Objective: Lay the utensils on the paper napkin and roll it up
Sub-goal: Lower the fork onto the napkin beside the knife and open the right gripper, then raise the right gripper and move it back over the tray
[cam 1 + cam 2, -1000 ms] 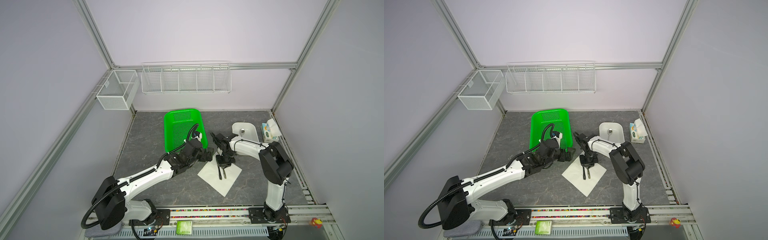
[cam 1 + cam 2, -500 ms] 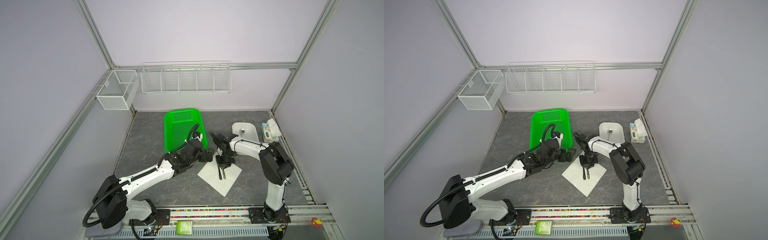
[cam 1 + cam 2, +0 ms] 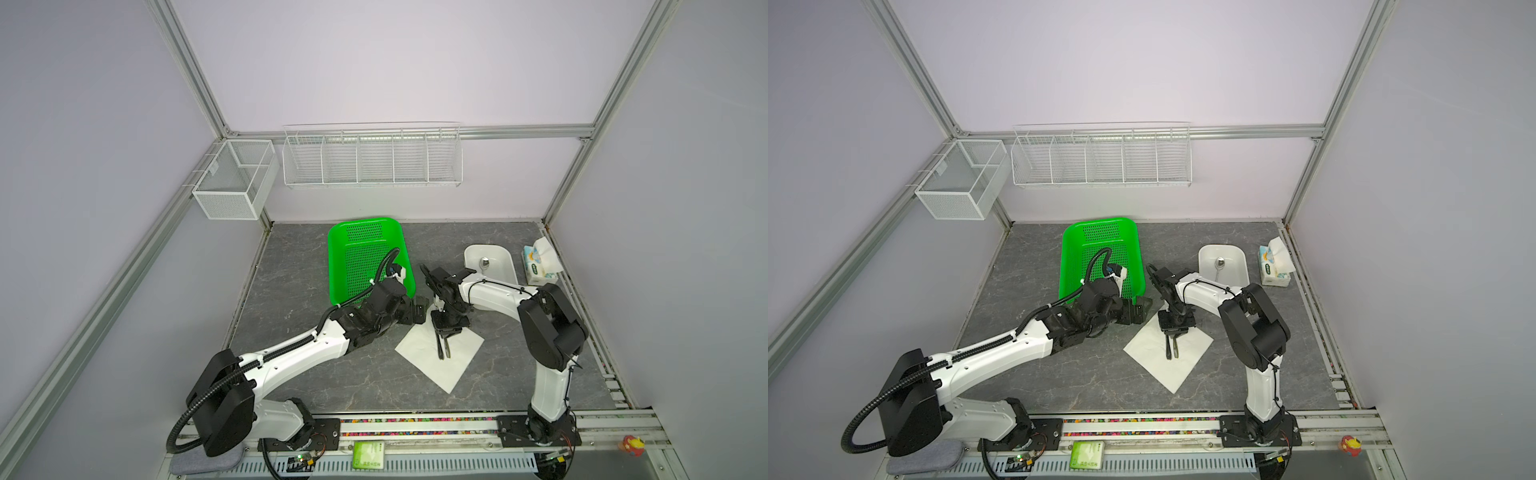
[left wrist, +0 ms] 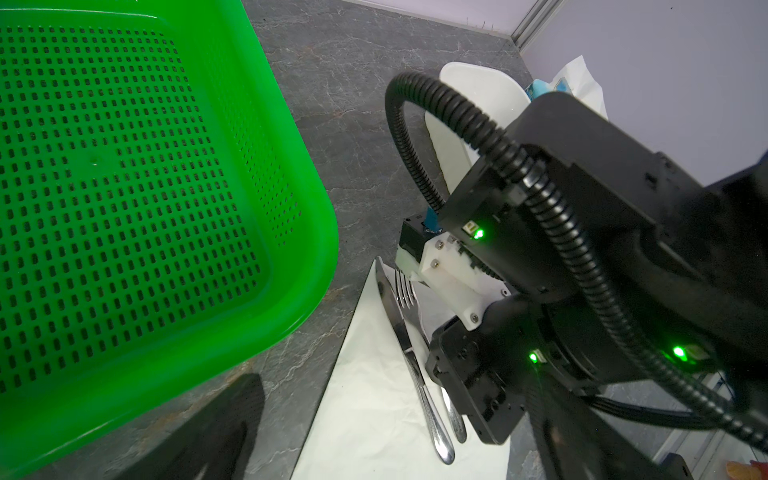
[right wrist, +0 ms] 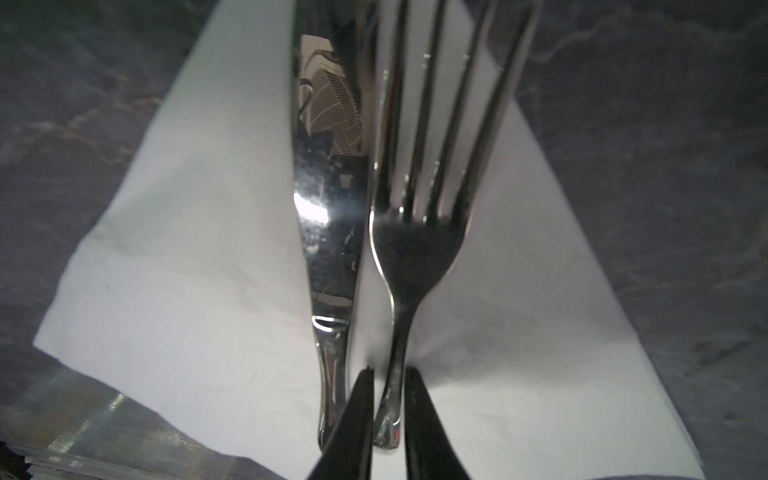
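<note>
Knife (image 5: 328, 232) and fork (image 5: 415, 249) lay on the paper napkin (image 5: 187, 270); spoon (image 3: 1219, 263) sat in the white dish (image 3: 1235, 259) — unplaced. Right pincer (image 5: 388, 372) straddled the fork handle, grip indeterminate; left pincer (image 3: 419, 311) released. Rolling outstanding.

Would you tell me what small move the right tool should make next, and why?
Probably open the right tool and lift it off the shiny silver metal fork. The fork lies flat on the white square paper napkin beside the shiny silver metal knife, with the tool's fingers straddling its handle, while the silver metal spoon lies in the white oval dish.
</note>
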Tool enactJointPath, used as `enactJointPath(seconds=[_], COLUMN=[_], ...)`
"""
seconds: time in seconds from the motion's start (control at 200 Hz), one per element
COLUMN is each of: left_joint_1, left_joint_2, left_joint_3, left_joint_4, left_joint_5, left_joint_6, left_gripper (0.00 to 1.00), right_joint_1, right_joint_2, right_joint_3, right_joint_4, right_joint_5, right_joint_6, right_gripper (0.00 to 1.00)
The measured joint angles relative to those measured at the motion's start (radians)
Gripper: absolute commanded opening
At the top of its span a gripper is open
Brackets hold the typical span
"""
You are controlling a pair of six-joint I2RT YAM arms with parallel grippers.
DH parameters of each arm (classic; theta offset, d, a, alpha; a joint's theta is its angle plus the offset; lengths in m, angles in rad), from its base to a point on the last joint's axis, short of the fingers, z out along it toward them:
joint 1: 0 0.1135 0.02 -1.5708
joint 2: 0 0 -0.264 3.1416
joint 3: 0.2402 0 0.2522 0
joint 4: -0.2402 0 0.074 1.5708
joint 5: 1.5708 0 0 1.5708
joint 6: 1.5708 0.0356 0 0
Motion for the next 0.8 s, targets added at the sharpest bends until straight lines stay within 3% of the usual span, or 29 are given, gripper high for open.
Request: enactJointPath(seconds=[0.175, 0.46, 0.8], left_joint_1=[0.001, 0.001, 0.001], left_joint_2=[0.006, 0.040, 0.098], left_joint_3=[0.003, 0.043, 0.083], left_joint_4=[0.000, 0.000, -0.004], left_joint_5=[0.003, 0.037, 0.092], left_joint_6=[0.000, 0.004, 0.004], left_gripper=[0.99, 0.99, 0.99], right_joint_1=[0.000, -0.014, -0.163], right_joint_2=[-0.017, -0.154, -0.303], right_joint_3=[0.000, 0.000, -0.006], right_joint_4=[0.000, -0.005, -0.018], right_joint_5=[0.004, 0.045, 0.098], right_joint_6=[-0.008, -0.010, -0.015], right_gripper=[0.29, 0.29, 0.29])
